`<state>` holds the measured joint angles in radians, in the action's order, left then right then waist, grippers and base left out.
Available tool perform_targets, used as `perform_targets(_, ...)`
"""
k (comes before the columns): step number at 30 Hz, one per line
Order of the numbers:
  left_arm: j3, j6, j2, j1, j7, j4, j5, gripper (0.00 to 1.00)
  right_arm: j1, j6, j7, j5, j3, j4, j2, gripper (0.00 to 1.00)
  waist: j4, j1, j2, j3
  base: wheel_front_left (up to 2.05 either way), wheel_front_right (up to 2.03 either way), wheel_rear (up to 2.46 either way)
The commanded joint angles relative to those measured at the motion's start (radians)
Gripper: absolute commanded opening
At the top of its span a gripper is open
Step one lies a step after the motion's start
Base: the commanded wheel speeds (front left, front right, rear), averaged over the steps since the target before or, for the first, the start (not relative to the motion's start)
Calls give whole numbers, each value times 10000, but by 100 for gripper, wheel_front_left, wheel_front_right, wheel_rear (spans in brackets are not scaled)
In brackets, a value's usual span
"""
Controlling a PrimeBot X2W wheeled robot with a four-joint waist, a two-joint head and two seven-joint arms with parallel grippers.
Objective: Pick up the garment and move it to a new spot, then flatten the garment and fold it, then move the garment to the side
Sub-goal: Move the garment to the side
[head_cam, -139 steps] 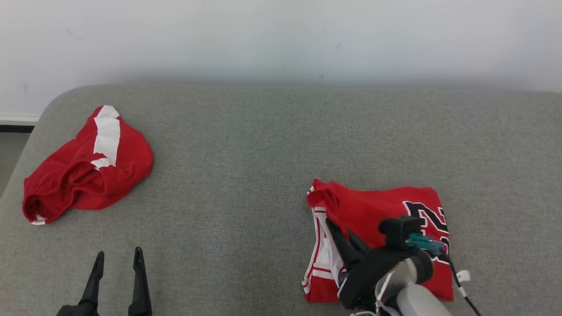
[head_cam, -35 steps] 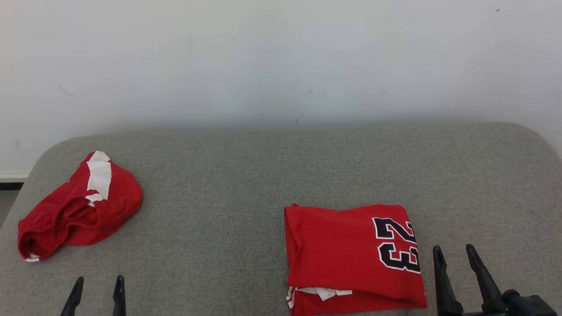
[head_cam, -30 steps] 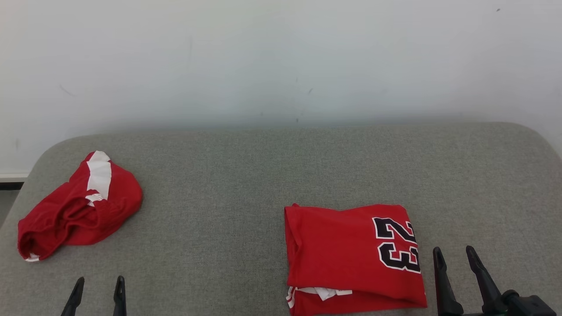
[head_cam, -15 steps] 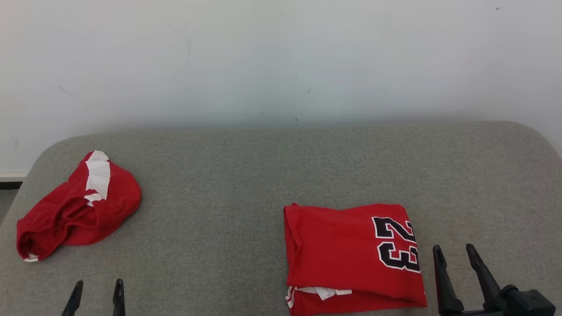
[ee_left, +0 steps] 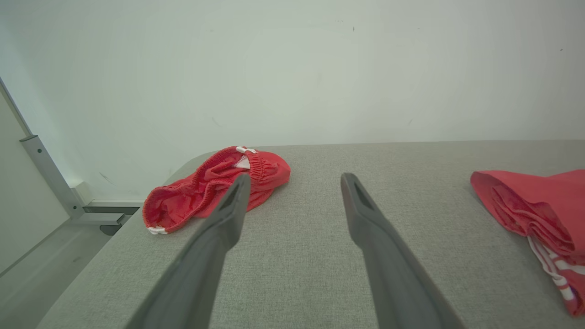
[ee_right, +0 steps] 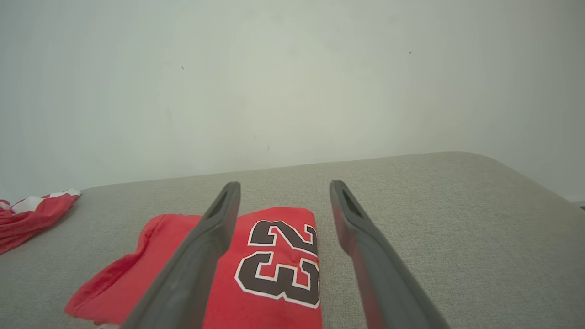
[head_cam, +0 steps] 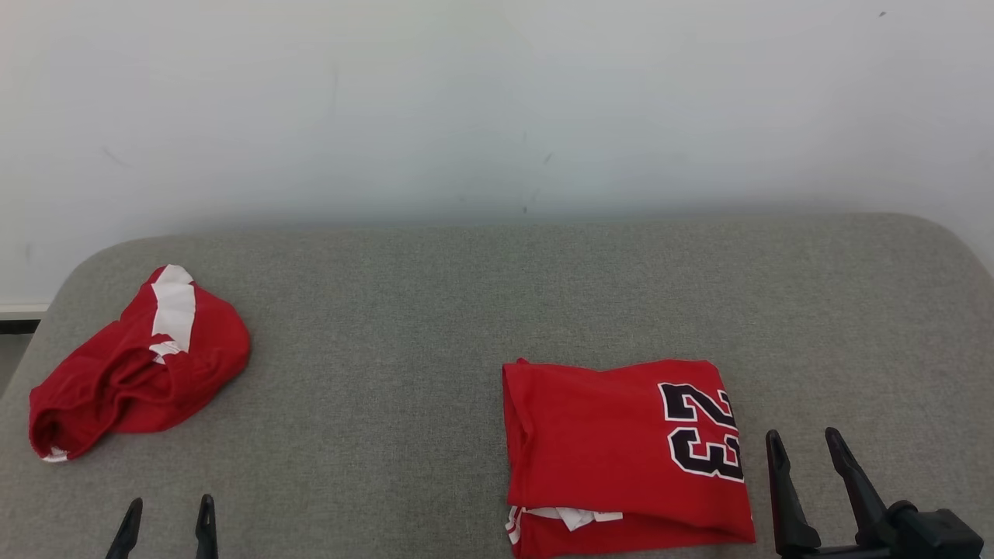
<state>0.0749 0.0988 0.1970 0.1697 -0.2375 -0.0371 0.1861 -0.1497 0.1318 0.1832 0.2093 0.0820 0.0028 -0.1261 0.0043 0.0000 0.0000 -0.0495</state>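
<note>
The garment, a red jersey [head_cam: 613,450] with a black "23", lies folded in a neat rectangle on the grey padded table [head_cam: 435,310], right of centre near the front edge. White trim peeks out from under its front edge. My right gripper [head_cam: 802,435] stands open just to the jersey's right, touching nothing; in the right wrist view the jersey [ee_right: 274,260] lies below and left of the right gripper [ee_right: 284,184]. My left gripper [head_cam: 169,505] is open and empty at the front left, well apart from the jersey [ee_left: 539,210].
A crumpled pair of red shorts [head_cam: 132,373] with a white stripe lies at the table's far left, ahead of my left gripper [ee_left: 296,178]. A pale wall backs the table. Left of the rounded table edge, the floor [ee_left: 36,256] and a metal bar [ee_left: 45,173] show.
Since the oldest frame my right gripper has come off the jersey, which now lies flat and folded, and the camera has tilted up. In the last second the left gripper held still.
</note>
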Motion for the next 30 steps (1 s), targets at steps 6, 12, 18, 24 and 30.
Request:
perform_targets(6, 0, -115, 21, 109, -18, 124, 134, 100, 453, -25, -220, -75, -40, 49, -242, 100, -57, 0, 0, 89, 0, 0, 0)
perform_targets(12, -121, -169, -4, -114, -48, 90, 78, 100, 1374, -25, -775, -34, -44, 914, -692, 100, -10, 0, 0, 269, 0, 0, 0)
perform_targets(18, -383, -148, -51, -401, -70, -17, 11, 100, 2519, -25, -1094, 167, -159, 2709, -1054, 100, 243, 0, 0, 572, 0, 0, 0)
perform_targets(24, -515, -156, -50, -662, -88, -86, 34, 100, 3507, -25, -936, 494, -305, 4839, -1058, 100, 368, 0, 0, 985, 0, 0, 0)
perform_targets(30, -581, -202, -12, -938, -129, -187, 48, 100, 4408, -25, -728, 634, -911, 7180, -1003, 100, 435, 0, 0, 1191, 0, 0, 0)
